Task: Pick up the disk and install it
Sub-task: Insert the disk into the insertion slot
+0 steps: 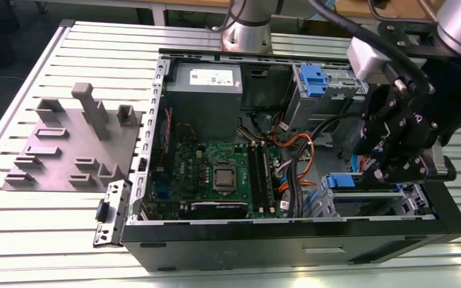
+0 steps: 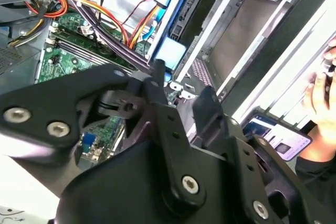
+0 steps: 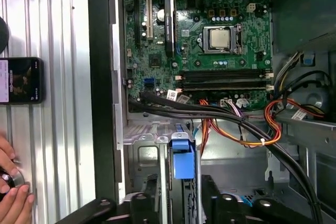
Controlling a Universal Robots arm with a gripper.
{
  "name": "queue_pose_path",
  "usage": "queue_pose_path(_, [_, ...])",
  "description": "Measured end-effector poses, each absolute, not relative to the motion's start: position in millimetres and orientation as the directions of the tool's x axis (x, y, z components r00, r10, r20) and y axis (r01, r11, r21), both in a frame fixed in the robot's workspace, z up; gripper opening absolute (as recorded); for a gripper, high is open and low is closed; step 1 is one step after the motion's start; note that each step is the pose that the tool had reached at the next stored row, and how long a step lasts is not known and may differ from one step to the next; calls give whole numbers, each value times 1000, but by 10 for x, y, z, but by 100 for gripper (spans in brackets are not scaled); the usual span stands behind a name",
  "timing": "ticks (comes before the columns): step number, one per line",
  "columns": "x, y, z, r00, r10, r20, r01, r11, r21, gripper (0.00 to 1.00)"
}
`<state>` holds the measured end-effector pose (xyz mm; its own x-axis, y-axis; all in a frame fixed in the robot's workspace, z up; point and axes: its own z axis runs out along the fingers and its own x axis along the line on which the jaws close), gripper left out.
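An open computer case (image 1: 295, 237) lies on a ribbed metal surface (image 1: 22, 234), its circuit board (image 1: 214, 174) and bundled cables (image 1: 295, 162) exposed. On the exterior view's left sits a grey block of slots and pegs (image 1: 66, 144) — right beside the case. The black gripper (image 1: 403, 174) hangs over the drive bay at the case's corner on the exterior view's right, its fingers (image 3: 210, 195) standing either side of the disk (image 3: 182, 182), which sits upright in the bay, blue frame up; whether they clamp it I cannot tell. In the first wrist view a phone (image 3: 21, 80) lies on the surface beside the case, with a person's hand (image 3: 13, 195) near it
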<state>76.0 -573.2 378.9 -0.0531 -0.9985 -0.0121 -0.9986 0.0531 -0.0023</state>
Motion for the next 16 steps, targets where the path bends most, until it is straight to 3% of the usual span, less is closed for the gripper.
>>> queue_pose_path(1, [761,-5733,3772,-53,-999,-12,-999,53,-2,49])
queue_pose_path(5, [761,-5733,3698,-53,-999,-12,-999,53,-2,24])
queue_pose_path(6, [761,-5733,3680,-53,-999,-12,-999,53,-2,24])
queue_pose_path(8, [761,-5733,3644,-53,-999,-12,-999,53,-2,13])
queue_pose_path(16, [761,-5732,3546,-53,-999,-12,-999,53,-2,11])
